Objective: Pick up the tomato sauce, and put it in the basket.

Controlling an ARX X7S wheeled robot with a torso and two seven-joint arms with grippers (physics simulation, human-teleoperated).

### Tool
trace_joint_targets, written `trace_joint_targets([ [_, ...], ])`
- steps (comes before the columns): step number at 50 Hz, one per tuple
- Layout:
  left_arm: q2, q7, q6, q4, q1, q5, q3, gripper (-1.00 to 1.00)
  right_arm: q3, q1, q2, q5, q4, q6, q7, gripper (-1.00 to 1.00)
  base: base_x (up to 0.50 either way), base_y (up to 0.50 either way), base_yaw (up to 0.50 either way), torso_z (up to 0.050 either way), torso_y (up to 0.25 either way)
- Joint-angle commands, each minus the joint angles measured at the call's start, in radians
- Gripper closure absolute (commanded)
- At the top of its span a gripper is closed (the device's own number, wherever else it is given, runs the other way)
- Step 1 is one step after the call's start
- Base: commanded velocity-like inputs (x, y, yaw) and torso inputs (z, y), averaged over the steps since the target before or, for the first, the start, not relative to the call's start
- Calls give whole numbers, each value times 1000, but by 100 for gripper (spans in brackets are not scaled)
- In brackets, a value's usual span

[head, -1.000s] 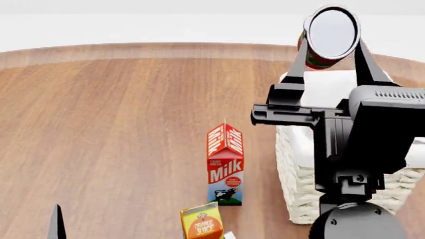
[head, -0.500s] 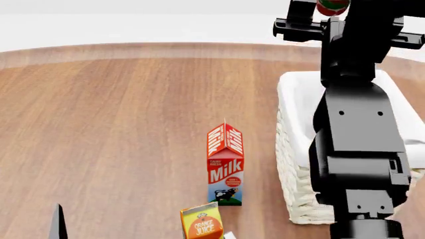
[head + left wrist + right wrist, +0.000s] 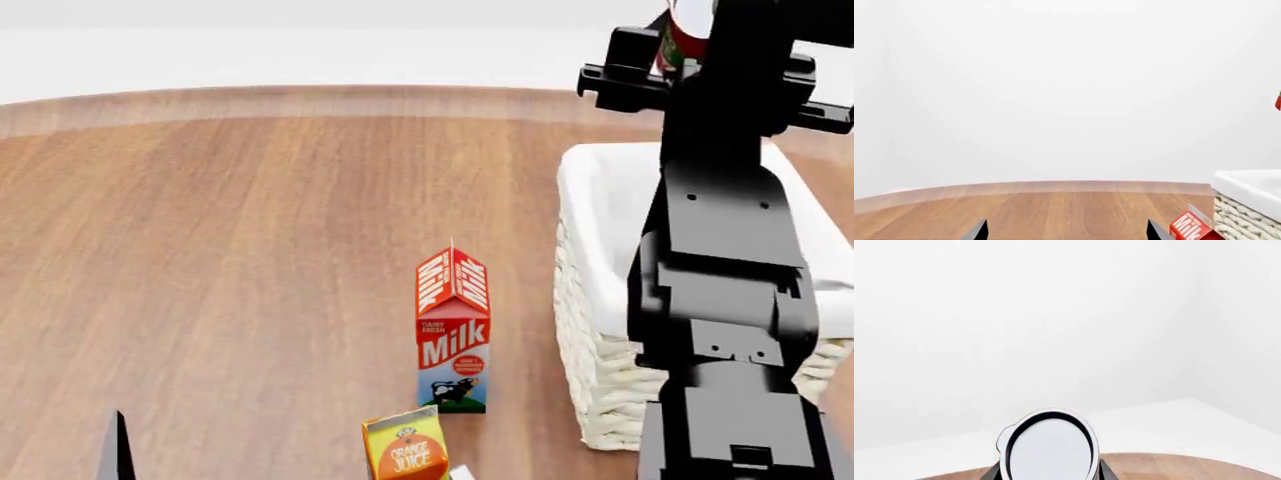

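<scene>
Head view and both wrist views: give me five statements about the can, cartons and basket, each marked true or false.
1. The tomato sauce is held in the right gripper, raised above the basket. True.
2. The milk carton lies on its side. False: it stands upright.
3. The orange juice carton is inside the basket. False: it stands on the table, near the milk carton.
4. The left gripper holds nothing. True: its fingers are apart.
5. The can rests on the table. False: it is in the air.

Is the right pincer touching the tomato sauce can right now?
Touching. In the right wrist view the tomato sauce sits clamped between the right pincer fingers, dark pads flush against both sides.
</scene>
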Motion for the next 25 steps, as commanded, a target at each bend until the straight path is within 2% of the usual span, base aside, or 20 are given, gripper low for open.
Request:
trace_joint_targets([
  [1, -3, -2, 2, -3, -2, -8, -1, -100, 88, -19, 6, -105, 42, 71, 45, 100, 0, 0, 0, 0, 0],
  [15, -5, -3, 3, -10, -5, -6, 10, -100, 110, -30, 30, -149, 42, 250, 81, 100, 0, 0, 0, 0, 1],
  [25, -7, -4, 6, -14, -6, -11, 13, -100, 108, -62, 31, -146, 42, 266, 82, 100, 0, 0, 0, 0, 0],
])
